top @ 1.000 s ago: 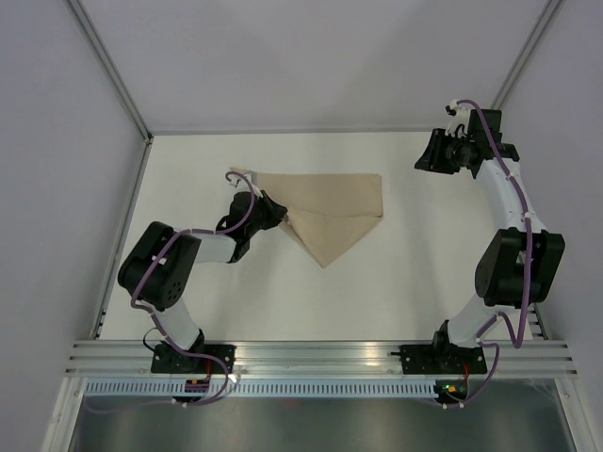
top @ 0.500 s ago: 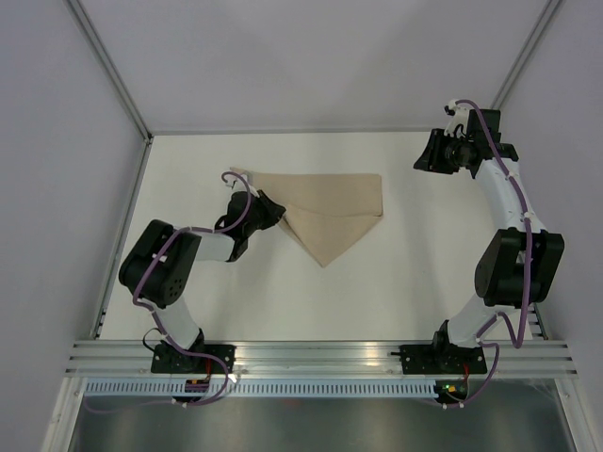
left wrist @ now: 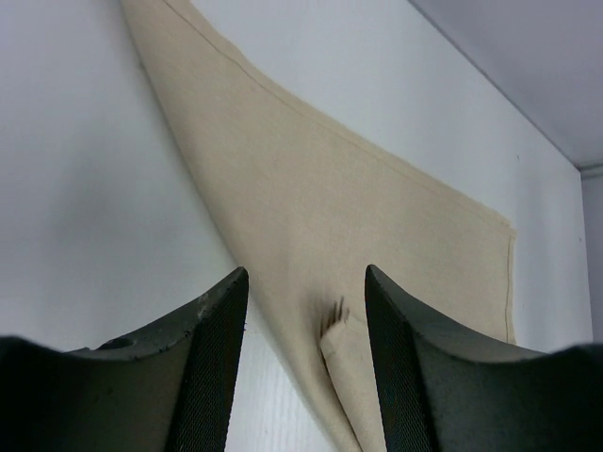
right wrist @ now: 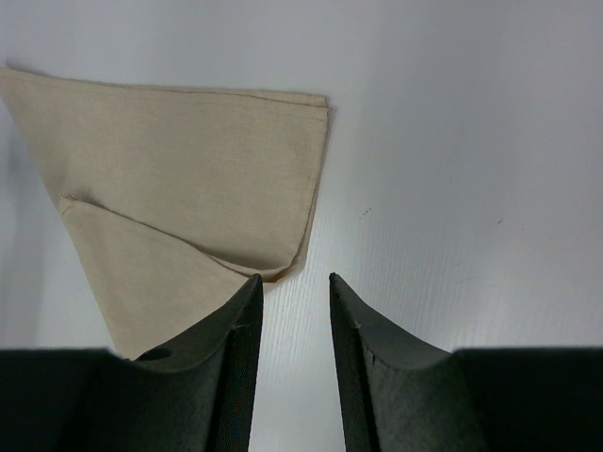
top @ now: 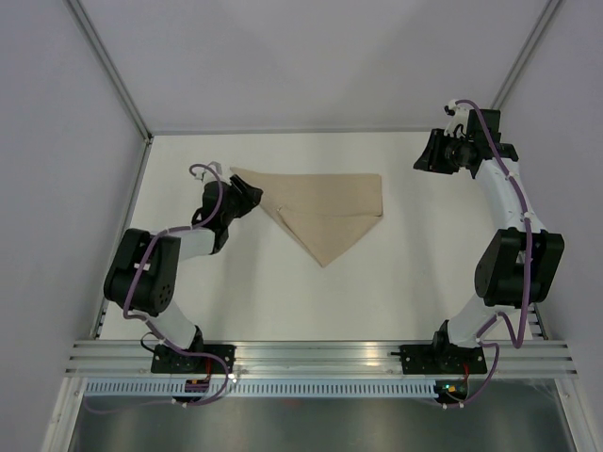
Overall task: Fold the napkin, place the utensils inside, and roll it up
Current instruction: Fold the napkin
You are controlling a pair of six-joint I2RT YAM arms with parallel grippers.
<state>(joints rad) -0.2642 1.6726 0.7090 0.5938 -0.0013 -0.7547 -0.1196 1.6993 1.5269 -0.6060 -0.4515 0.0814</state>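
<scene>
A: What differs from half a second back?
B: The left gripper has drawn back, left and away from the arm bases. It stood over the flap's left edge; now it sits at the napkin's left corner. Whether they touch, I cannot tell. The cloth's outline is unchanged and the right arm has not moved.

A: The claws?
B: Left: jaws wide apart and empty, with cloth showing between them in the wrist view. Right gripper: a narrow gap holding nothing, well off to the napkin's right.

A: Surroundings?
B: The napkin lies flat on the white table, folded to a triangle pointing at the bases. A smaller flap lies across its front part. The flap's corner shows a small dark fringe, which I cannot identify.
</scene>
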